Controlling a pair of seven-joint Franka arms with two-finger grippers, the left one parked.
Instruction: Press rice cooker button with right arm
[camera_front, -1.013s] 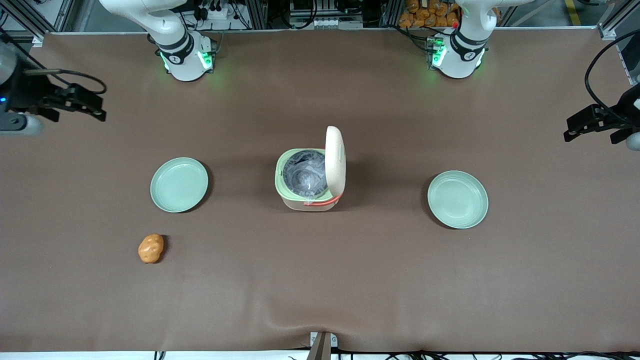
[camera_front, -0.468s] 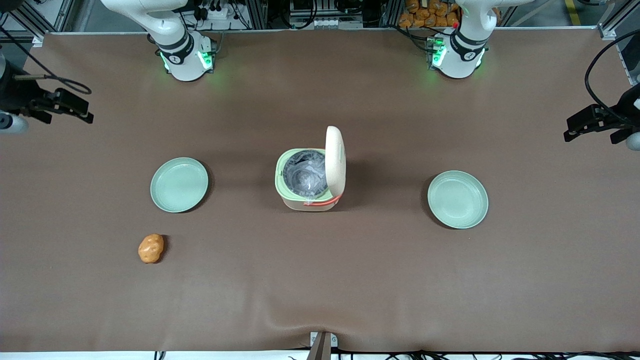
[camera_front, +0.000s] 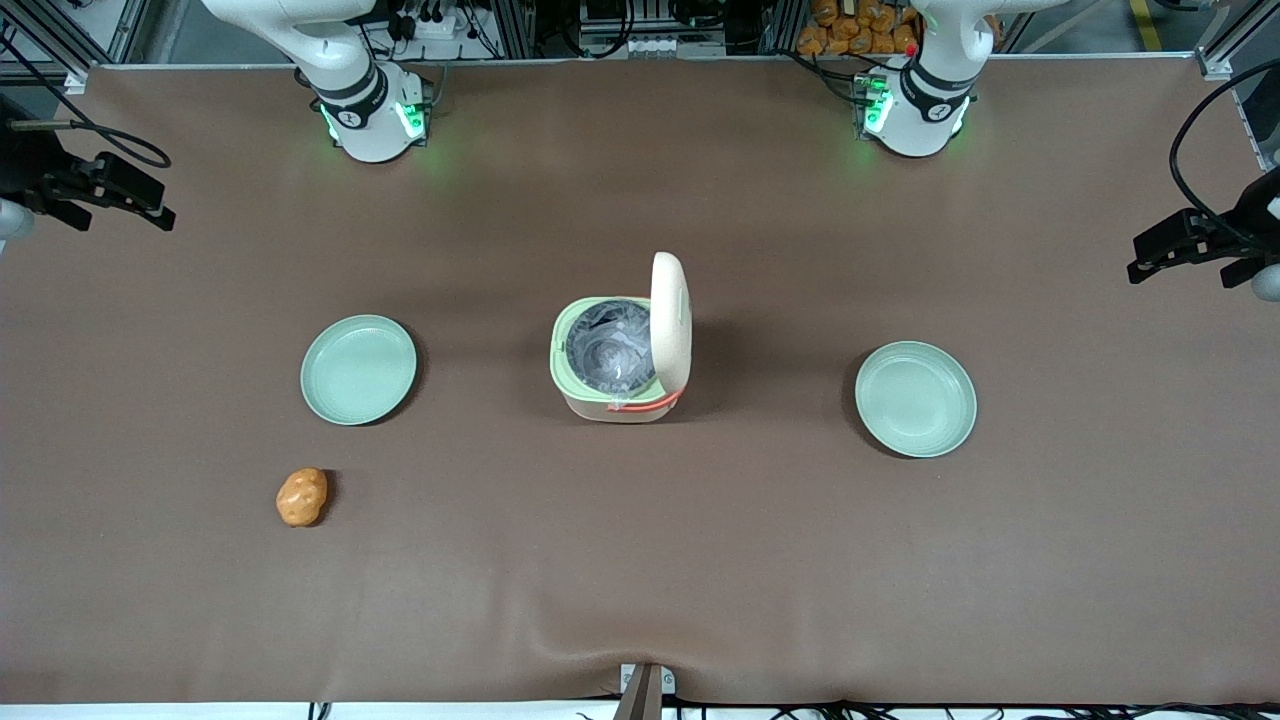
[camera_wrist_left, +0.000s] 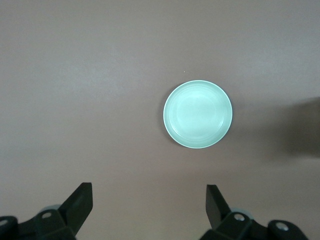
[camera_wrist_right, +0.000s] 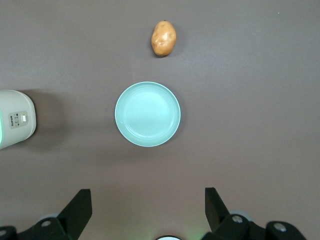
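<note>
High above table near plate, end effector (camera_wrist_right: 147, 207) open

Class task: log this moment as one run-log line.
gripper: open, high above plate | rice cooker: lid up | potato: on table

A brown counter (camera_front: 640, 560) carries the rice cooker (camera_front: 620, 345) at its middle, lid standing up. A pale green plate (camera_front: 358, 369) lies toward the working arm's end, another plate (camera_front: 915, 399) toward the parked arm's end. A potato (camera_front: 302, 497) sits nearer the front camera than the first plate. The gripper (camera_front: 125, 195) hangs above the counter near the first plate, its fingers (camera_wrist_right: 80, 207) spread apart.
</note>
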